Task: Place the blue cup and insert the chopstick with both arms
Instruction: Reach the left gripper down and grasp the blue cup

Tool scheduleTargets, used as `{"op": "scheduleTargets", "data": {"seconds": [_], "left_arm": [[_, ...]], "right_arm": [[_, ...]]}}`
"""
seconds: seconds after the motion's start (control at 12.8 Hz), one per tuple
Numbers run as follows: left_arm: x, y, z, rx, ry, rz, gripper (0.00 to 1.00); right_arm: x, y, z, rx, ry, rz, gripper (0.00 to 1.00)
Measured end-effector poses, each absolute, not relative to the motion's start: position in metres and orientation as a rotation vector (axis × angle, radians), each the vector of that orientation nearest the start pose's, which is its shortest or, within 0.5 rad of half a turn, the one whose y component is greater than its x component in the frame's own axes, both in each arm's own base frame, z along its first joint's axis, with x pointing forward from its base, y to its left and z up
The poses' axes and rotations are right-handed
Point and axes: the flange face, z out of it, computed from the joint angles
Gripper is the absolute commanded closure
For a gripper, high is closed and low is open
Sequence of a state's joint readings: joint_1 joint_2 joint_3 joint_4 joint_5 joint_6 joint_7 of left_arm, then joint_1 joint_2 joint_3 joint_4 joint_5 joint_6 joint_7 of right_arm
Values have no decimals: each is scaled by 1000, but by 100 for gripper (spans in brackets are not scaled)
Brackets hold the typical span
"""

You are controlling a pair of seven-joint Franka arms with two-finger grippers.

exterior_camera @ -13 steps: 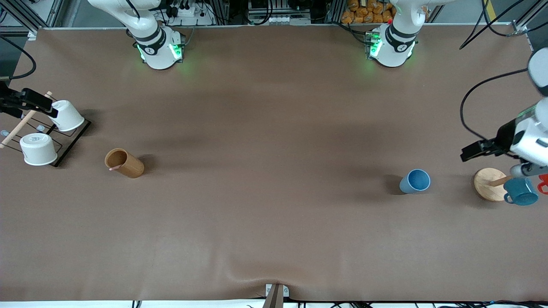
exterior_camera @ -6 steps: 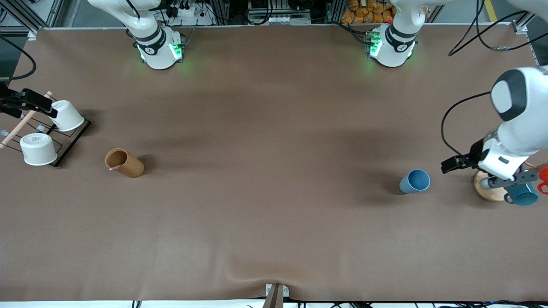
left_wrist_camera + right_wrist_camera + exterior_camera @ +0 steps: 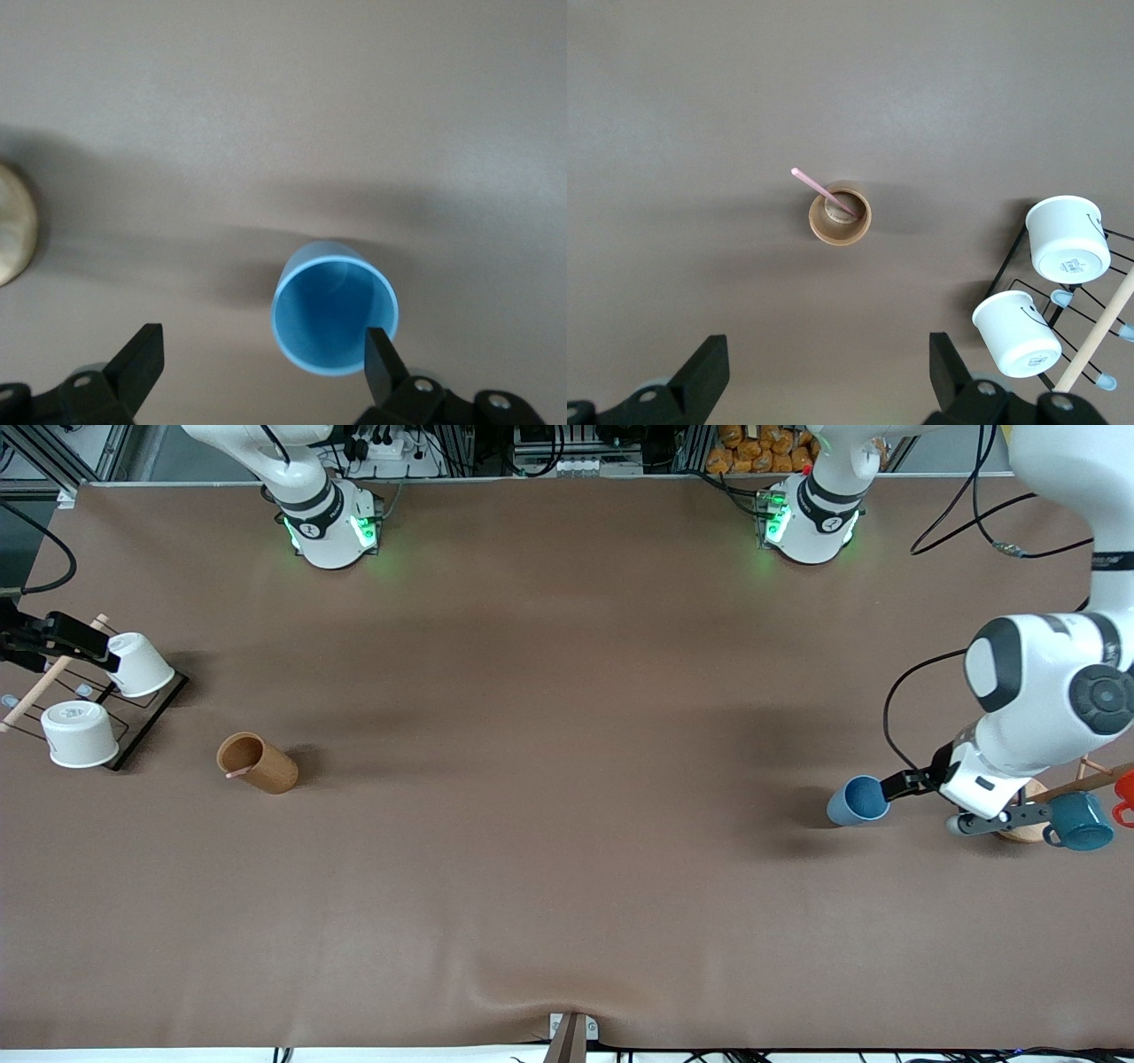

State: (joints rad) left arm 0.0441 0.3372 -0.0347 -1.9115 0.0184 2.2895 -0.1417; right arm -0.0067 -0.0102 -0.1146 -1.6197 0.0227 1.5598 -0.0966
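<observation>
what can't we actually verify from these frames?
- Chopstick: its lower end, hidden in the brown holder.
- Right gripper: the front view's edge crops it by the white cups; the right wrist view shows only open fingertips.

Even overhead light; soft shadows

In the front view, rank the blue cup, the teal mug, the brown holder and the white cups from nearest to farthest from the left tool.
1. Blue cup, right at the open left tool.
2. Teal mug, on the rack by that arm.
3. Brown holder, toward the right arm's end.
4. White cups, at that end's edge.
</observation>
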Motion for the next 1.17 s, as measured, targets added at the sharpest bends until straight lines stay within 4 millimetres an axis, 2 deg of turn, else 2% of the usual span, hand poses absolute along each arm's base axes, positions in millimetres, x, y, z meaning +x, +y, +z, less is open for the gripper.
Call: {"op": "scheduleTargets", "data": {"seconds": [0.23, 0.39, 0.47, 0.63, 0.78, 0.86, 1.17], "left_arm": [[618, 9, 298, -3134, -223, -64, 0], [619, 8, 286, -3135, -222, -68, 0], [618, 9, 277, -3136, -223, -61, 5], [618, 9, 266, -3136, -224, -43, 33], [617, 9, 261, -3136, -223, -31, 79], [617, 9, 259, -3136, -223, -26, 99], [616, 8, 253, -3136, -221, -12, 100]], "right_arm": [[551, -64, 599, -3112, 40, 78, 0], [561, -65, 585, -3113, 41, 100, 0], [570, -64, 576, -3116, 39, 109, 0], [593, -57, 558, -3120, 18, 138, 0], [612, -46, 536, -3121, -11, 183, 0], [618, -41, 525, -3120, -25, 207, 0], [634, -25, 493, -3122, -69, 239, 0]]}}
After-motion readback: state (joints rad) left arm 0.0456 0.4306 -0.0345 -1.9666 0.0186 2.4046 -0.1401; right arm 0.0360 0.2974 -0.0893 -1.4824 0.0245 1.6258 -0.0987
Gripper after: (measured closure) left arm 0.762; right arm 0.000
